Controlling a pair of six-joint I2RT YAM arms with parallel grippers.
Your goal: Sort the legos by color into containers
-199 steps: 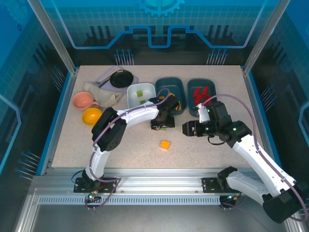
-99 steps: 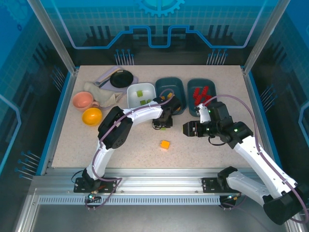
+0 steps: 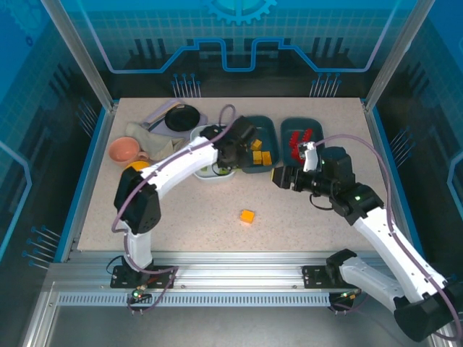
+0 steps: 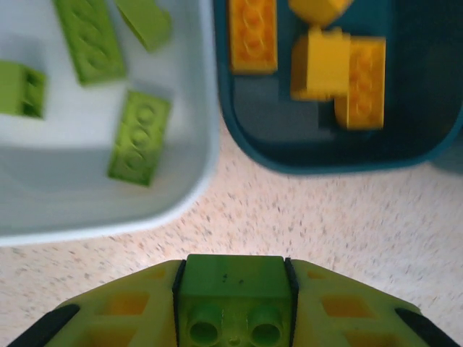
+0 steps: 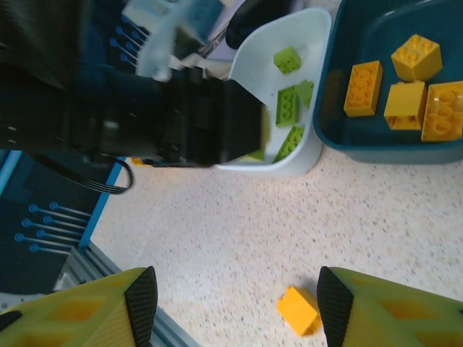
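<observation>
Gripping a small light-green plastic brick between its closed fingers, studs facing the wrist camera, the left gripper hangs over the speckled beige tabletop at the near ends of two trays that sit just beside each other. On its left is the shallow white rounded-rectangle tray, with five loose light-green bricks lying flat or tilted on its floor. On its right is the dark teal rounded-rectangle tray, which holds four orange-yellow plastic bricks grouped at its near part, two of them touching. From the overhead camera the second dark teal tray stands to the right of those, with a cluster of red plastic bricks inside. The right gripper hovers above the table with its yellow-green fingers spread wide and nothing between them. Below it, near its right finger, a single orange-yellow brick lies on the bare surface, well apart from all three trays. At the far left of the table sit a pink cup, a yellow bowl partly behind the left arm, and a black round dish.
</observation>
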